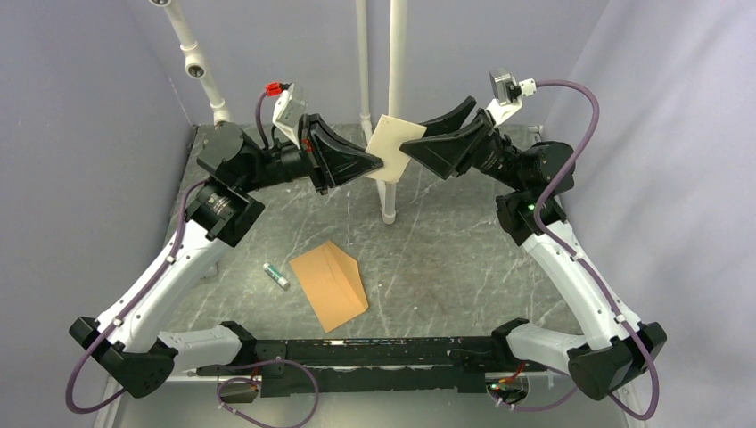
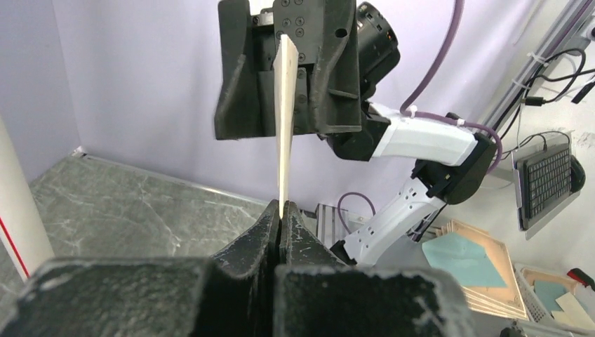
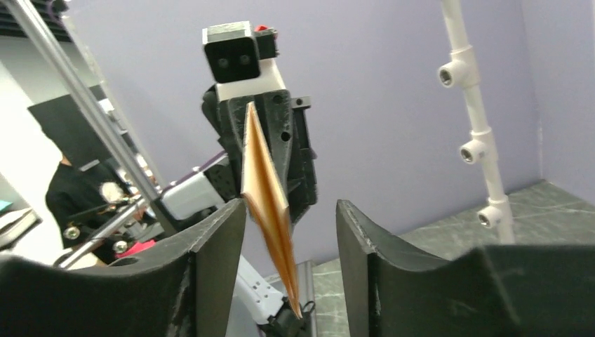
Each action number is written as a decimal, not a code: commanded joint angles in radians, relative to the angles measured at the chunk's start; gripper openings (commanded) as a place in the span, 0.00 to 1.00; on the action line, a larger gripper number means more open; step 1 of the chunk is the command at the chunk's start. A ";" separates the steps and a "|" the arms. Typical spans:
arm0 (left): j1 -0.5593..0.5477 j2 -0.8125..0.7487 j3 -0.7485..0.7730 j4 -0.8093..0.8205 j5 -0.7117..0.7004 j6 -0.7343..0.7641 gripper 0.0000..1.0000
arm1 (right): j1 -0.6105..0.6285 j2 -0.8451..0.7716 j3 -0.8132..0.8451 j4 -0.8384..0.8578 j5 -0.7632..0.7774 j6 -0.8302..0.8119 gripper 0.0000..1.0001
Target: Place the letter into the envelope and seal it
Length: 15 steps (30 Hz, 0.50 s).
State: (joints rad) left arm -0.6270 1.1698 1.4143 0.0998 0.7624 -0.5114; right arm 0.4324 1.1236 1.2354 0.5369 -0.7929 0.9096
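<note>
Left gripper [image 2: 281, 213] clenched on letter [image 1: 398, 144], upper centre | right gripper [image 3: 291, 208] spread, seemingly not touching it | envelope [image 1: 330, 285] flat, lower centre

Bright, even, soft light; faint shadows; blurred foreground in wrist views.

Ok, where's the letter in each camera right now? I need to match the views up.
Top external: the letter is in the air at upper centre, between the left gripper and the right gripper.
Left wrist: edge-on, a thin vertical strip at centre, pinched at its lower end.
Right wrist: edge-on, left of centre, between open fingers.
Shared landmark: the grey marbled table.
</note>
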 commanded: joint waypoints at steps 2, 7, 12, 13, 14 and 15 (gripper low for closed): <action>0.000 -0.004 -0.010 0.140 -0.044 -0.066 0.03 | 0.035 0.016 0.003 0.229 0.008 0.151 0.41; 0.001 -0.010 -0.030 0.169 -0.091 -0.081 0.02 | 0.057 0.029 -0.002 0.213 0.007 0.136 0.36; 0.000 -0.014 -0.053 0.189 -0.114 -0.094 0.02 | 0.066 0.046 0.014 0.173 0.002 0.114 0.09; 0.000 -0.015 -0.052 0.184 -0.116 -0.091 0.02 | 0.066 0.047 0.019 0.155 0.008 0.107 0.00; 0.000 -0.017 -0.051 0.172 -0.123 -0.084 0.02 | 0.066 0.047 0.022 0.132 0.019 0.095 0.00; 0.000 -0.021 -0.050 0.148 -0.132 -0.071 0.05 | 0.065 0.045 0.024 0.102 0.033 0.076 0.00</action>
State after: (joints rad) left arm -0.6270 1.1709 1.3624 0.2344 0.6762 -0.5884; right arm 0.4904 1.1698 1.2312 0.6762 -0.7841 1.0218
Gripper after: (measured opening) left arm 0.033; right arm 0.023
